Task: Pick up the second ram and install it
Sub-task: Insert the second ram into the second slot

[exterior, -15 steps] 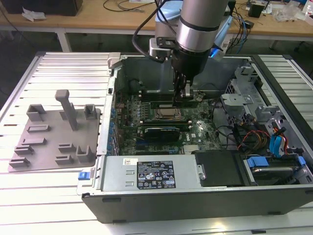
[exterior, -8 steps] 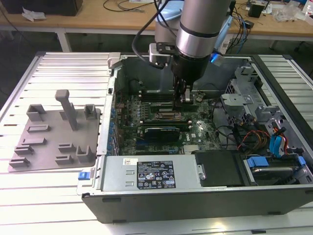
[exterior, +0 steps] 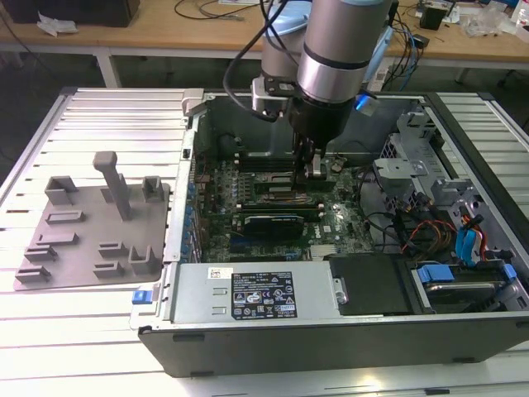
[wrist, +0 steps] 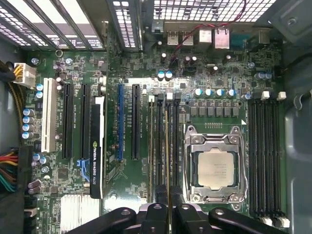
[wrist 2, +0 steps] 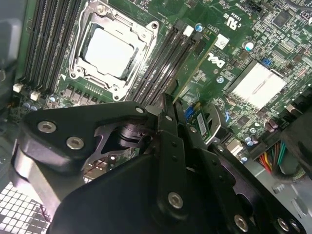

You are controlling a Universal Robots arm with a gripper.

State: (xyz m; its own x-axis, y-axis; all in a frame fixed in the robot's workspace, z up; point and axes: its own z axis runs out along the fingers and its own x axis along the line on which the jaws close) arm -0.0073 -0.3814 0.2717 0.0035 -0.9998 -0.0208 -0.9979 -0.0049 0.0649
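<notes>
Step in hand: insertion. Pickup is judged done.

- Gripper point(wrist 2: 192, 117) is seen low inside the computer case point(exterior: 331, 351), above the board. Jaws are drawn in narrow and clamped on the second ram point(wrist 2: 201, 124), which is held edge-down between the fingertips.
- Memory slots point(wrist: 158, 146) are seen directly under the gripper in the first wrist view, running alongside the processor point(wrist: 218, 169). The held stick appears lined up lengthwise with them. Which slot is targeted cannot be told, nor whether the stick's edge is touching it.
- A green stick point(wrist 2: 195, 73) is seen just beyond the fingertips in the second wrist view, apparently seated in a neighbouring slot.
- In the exterior view the gripper is placed at about 1 o'clock from the middle of the motherboard point(exterior: 343, 219), with the graphics card point(exterior: 269, 223) at about 7 o'clock from the gripper.
- The power supply point(exterior: 256, 294) is found at 6 o'clock from the board. The grey fixture tray point(exterior: 91, 223) lies outside the case at 9 o'clock, well apart. The wooden bench point(exterior: 165, 33) is at 12 o'clock, farthest off.

What seating calls for, as judged: the stick must be kept upright and square to the slot, the notch matched, end latches open, and force applied straight down and evenly. Tilt or offset risks a half-seated stick or a damaged slot.
</notes>
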